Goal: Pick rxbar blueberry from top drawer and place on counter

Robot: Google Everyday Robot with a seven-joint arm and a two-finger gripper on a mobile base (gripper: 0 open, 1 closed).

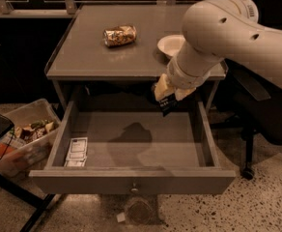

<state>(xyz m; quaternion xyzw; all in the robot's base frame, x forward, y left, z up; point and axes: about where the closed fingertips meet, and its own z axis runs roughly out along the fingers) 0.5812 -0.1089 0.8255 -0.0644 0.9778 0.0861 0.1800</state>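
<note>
My gripper (168, 98) hangs from the white arm above the back right part of the open top drawer (131, 180), just below the front edge of the counter (88, 57). It is shut on the rxbar blueberry (168, 104), a dark navy wrapper that sticks out below the fingers. The bar is lifted well above the drawer floor. The arm casts a shadow on the drawer floor.
A white printed flat packet (77, 151) lies in the drawer's front left corner. A crushed gold-and-silver foil can (119, 35) and a white bowl (172, 45) sit on the counter. A clear bin of clutter (22, 137) stands on the floor at left, a chair base at right.
</note>
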